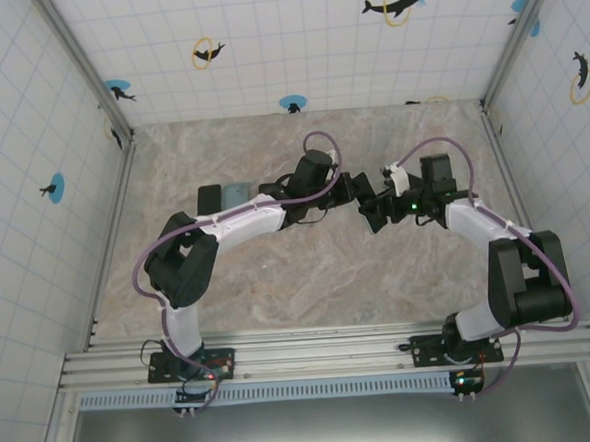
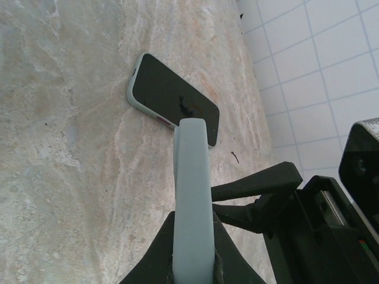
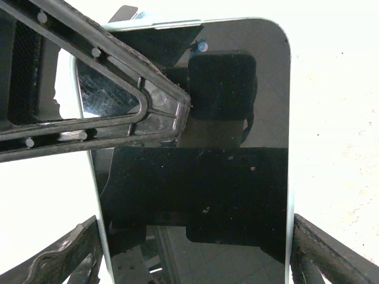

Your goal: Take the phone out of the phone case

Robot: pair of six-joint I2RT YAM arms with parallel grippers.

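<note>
left gripper (image 2: 192,234) pinching phone case (image 2: 192,177) edge, right wrist shows phone (image 3: 237,177)

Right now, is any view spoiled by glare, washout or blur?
Right wrist: the table is blown out to white, and the glossy phone screen carries dark reflections. Left wrist: soft even light, table grain sharp, nothing clipped. Top external: evenly lit and sharp, no glare.

Overhead light even, shadows faint. Right wrist: the marbled beige tabletop (image 3: 343,118) burns out white; the glossy black phone (image 3: 237,177) mirrors dark shapes. Left wrist: the pale blue-grey case (image 2: 192,195) goes soft up close.
</note>
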